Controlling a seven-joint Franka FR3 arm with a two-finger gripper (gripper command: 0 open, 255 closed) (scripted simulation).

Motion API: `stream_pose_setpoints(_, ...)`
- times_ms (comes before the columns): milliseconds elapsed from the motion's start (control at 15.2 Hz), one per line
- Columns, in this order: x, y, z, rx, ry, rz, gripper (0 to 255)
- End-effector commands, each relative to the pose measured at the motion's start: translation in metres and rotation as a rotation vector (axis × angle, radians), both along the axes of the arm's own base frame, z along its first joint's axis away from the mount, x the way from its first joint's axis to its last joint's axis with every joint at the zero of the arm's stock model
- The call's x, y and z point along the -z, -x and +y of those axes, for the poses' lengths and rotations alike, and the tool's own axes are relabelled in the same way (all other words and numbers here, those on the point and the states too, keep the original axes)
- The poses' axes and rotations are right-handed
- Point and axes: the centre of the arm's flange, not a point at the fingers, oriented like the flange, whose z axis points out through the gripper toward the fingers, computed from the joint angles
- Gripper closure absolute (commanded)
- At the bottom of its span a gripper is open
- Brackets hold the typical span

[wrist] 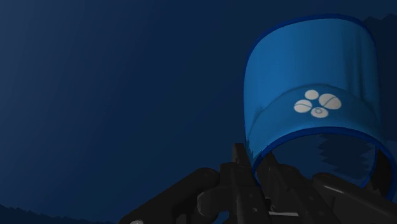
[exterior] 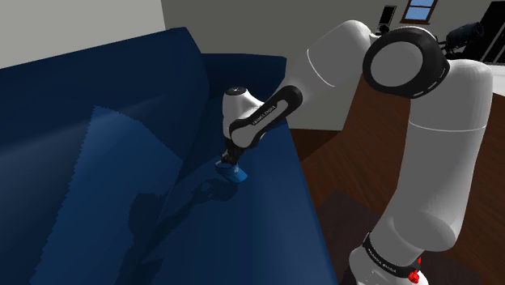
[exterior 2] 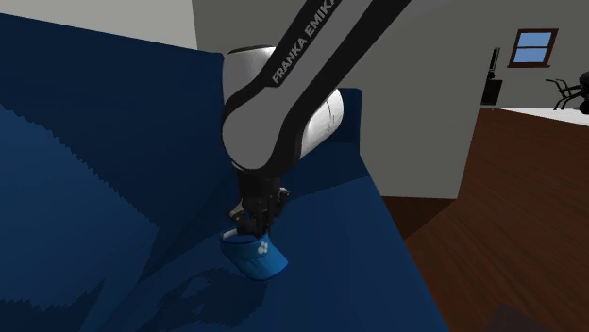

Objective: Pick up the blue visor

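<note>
Hand [exterior 2: 253, 226] pinching the blue visor [exterior 2: 257, 260] over the dark blue sofa [exterior 2: 368, 255]
Its two black fingers [wrist: 240, 167] stand close together with the edge of the visor's band clasped between them. The brim juts out just beyond the fingertips, low at the seat cushion. A white mark of round spots [wrist: 317, 104] sits on the visor's front. The white arm [exterior 2: 274, 123] carries the lettering "FRANKA EMIKA".

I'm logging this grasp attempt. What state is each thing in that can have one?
All-black two-finger gripper: shut on the visor's band, pointing down at the seat.
Blue visor with a white dot logo: clasped at its band's rim, logo facing up; I cannot tell whether it is off the seat.
White Franka arm: stretched out over the dark blue sofa.
</note>
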Motion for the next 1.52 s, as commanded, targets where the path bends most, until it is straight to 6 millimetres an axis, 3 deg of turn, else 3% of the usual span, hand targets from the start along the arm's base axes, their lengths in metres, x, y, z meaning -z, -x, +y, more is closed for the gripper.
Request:
stream_pose_setpoints(0, 0.0, 0.0, 0.0, 0.0, 0.0, 0.0, 255)
stream_pose_setpoints(330, 0.0, 0.0, 0.0, 0.0, 0.0, 0.0, 255)
stream_pose_setpoints(1320, -0.079, 0.0, 0.0, 0.0, 0.0, 0.0, 255)
stream_pose_setpoints(1452, -0.08, 0.0, 0.0, 0.0, 0.0, 0.0, 255)
